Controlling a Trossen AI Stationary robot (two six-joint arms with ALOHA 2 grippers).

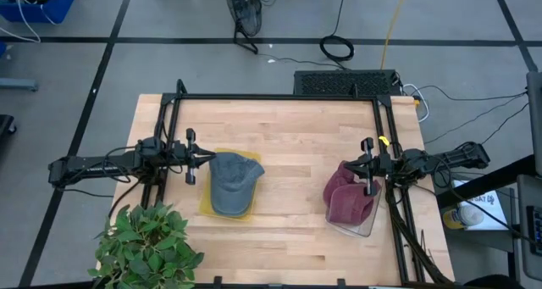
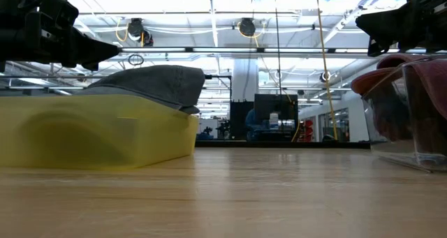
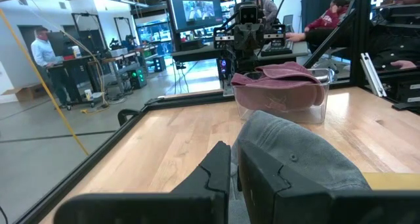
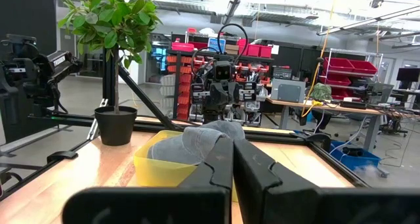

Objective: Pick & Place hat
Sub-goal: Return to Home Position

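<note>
Pale wooden surface (image 1: 296, 136) filled the middle of the high view inside a dark frame. Left of centre, a grey-blue cap (image 1: 233, 180) lay in the yellow bin (image 1: 206, 206), its crown rising over the rim. The left claw (image 1: 206, 159) hung at the cap's left edge, fingers pressed together on nothing. At right, the right claw (image 1: 356, 165) was likewise closed and empty, above a maroon cap (image 1: 347, 200) in a clear bin (image 1: 366, 225).

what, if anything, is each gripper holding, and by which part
nothing. the left gripper, shut, is empty beside the blue cap in the yellow bin; the right gripper, shut, is empty by the red cap
</note>
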